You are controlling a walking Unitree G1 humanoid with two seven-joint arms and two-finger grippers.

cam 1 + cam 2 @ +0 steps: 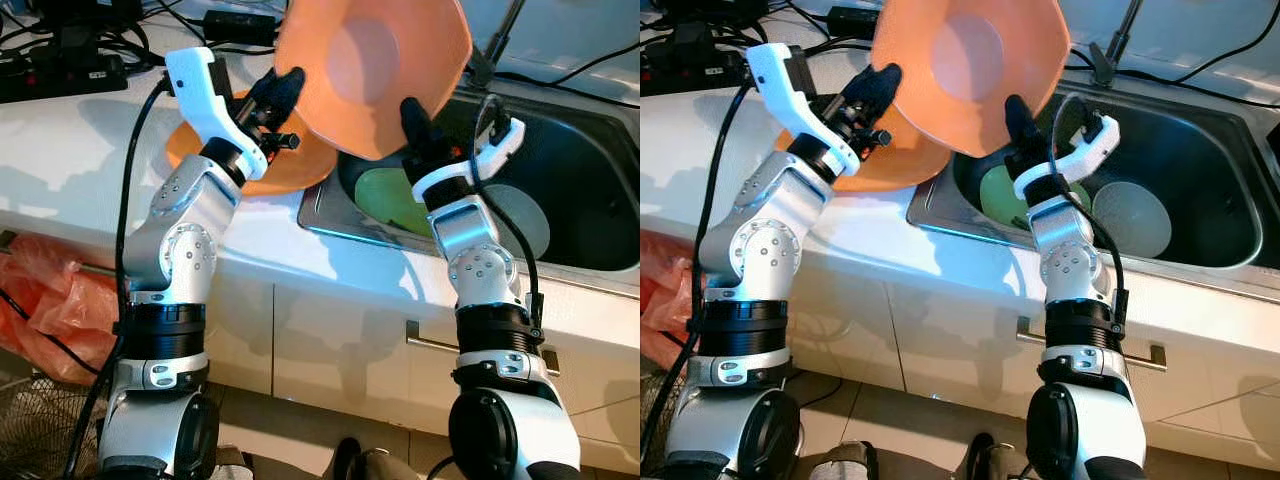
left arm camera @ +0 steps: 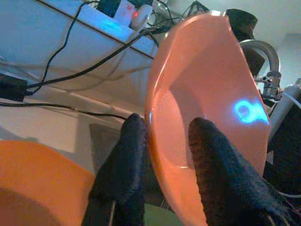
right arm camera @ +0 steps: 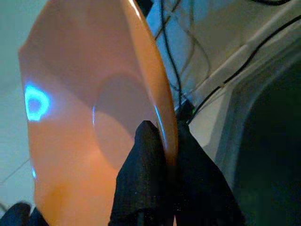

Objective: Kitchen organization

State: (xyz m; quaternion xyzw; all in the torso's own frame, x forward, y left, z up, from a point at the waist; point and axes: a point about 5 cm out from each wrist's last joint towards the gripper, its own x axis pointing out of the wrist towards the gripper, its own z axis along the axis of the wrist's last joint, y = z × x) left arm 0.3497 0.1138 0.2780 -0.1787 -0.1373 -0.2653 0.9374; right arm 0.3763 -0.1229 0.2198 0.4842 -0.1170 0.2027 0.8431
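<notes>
Orange bowl (image 1: 375,70) tilting above sink (image 1: 580,190), left gripper (image 2: 162,155) open around its rim and right gripper (image 3: 162,141) pinching its rim, second orange bowl (image 1: 290,170) resting beside sink.

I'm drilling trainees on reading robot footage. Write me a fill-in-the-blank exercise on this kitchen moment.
1. The right claw grips the rim of the raised ____ bowl, the left claw open around the rim on the other side.
2. A second orange dish lies on the ____ beside the sink.
3. Inside the sink lie a grey plate and a ____ plate.

Missing words: orange; counter; green
</notes>
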